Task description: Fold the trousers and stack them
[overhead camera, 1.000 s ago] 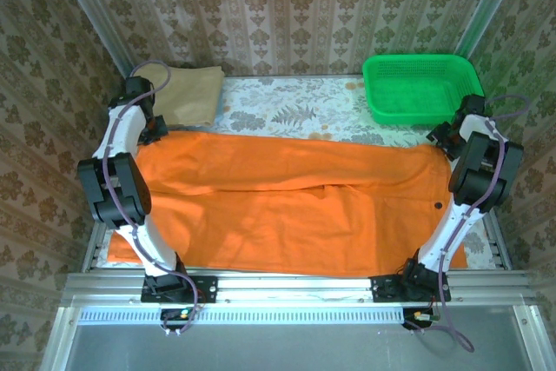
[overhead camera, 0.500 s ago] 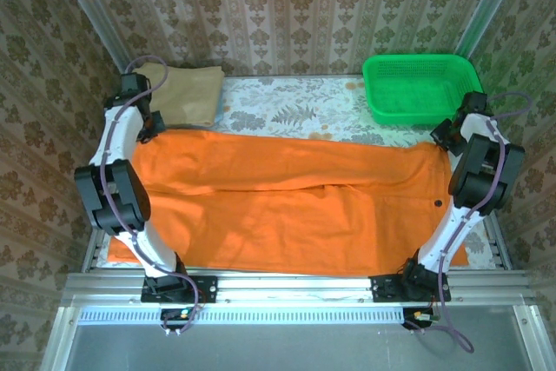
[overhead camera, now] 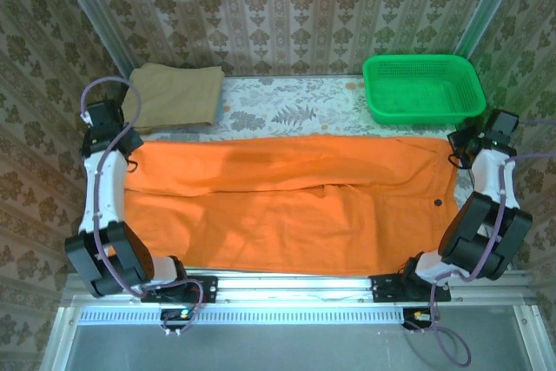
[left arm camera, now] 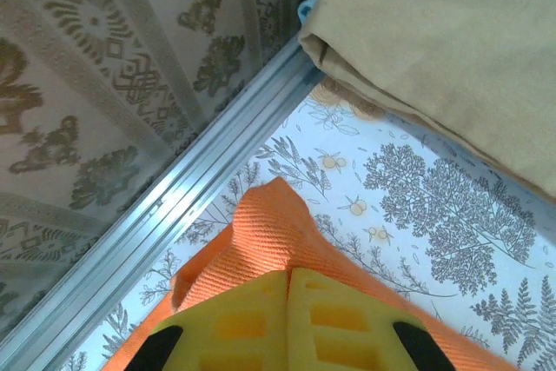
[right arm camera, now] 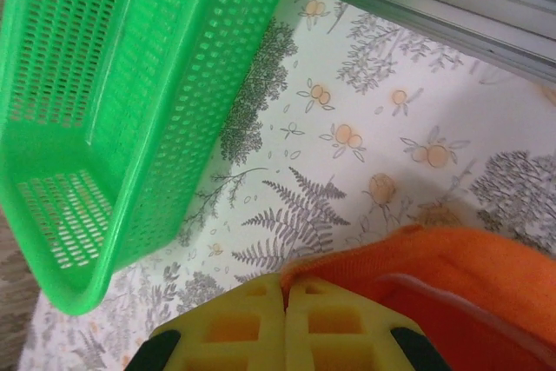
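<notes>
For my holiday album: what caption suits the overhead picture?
Left pincer and right pincer each grip a far corner of the bright orange soft-fabric trousers spread out.

Matt woven trousers [overhead camera: 287,206], glossy perforated plastic basket [overhead camera: 417,93]

Top cam: high, near edge, looking down on table [overhead camera: 287,112]. Wrist cams: v. close, prob. at far corners; share trousers [overhead camera: 287,202] edge w/ top.

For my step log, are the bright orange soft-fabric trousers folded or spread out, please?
Spread out: the trousers lie flat across the table except for the lifted far edge, left gripper and right gripper each pinching a far corner.
</notes>
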Robot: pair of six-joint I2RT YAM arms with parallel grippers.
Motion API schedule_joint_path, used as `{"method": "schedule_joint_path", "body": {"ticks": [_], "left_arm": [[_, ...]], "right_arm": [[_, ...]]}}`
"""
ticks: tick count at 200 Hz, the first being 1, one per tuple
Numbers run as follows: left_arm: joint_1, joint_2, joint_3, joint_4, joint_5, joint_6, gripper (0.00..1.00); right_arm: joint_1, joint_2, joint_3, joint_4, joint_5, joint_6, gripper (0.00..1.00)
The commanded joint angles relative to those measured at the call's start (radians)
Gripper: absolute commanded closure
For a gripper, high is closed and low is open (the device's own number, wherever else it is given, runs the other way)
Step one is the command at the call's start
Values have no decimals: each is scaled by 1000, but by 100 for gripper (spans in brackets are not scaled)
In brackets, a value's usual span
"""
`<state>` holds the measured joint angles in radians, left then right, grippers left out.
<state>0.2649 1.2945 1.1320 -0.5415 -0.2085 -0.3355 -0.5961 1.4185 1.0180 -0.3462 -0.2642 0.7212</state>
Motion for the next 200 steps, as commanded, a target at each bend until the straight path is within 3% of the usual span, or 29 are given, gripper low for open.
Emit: {"method": "schedule_joint_path", "body": {"ticks": [1,30,79,122,147,165,200], "left_arm": [[37,-112,-80,118,-19,-53,100],[98,-237,-164,129,-23,-110,100],[172,-300,-123,-44,-4,-212,100],[186,-235,-109,-68,148,-302,100],[152,-227,-135,-31,169,-321,100],[116,-215,-148,-4,175,-337,100],[-48,-187,-191,41,169,-382,100]], "right_arm": [[-36,-112,-42,34,-82,56,100],[-104,-222,-104,10,-154,96,100],[-167,-416,-187,-74,-227,140,99],[-153,-496,-309,-32,-268,137,99],[-125,-548,-392,-32,-302,135,99],[-119,-616,-390,-155,-252,42,99],[-65,-779,-518,-227,-224,72,98]]}}
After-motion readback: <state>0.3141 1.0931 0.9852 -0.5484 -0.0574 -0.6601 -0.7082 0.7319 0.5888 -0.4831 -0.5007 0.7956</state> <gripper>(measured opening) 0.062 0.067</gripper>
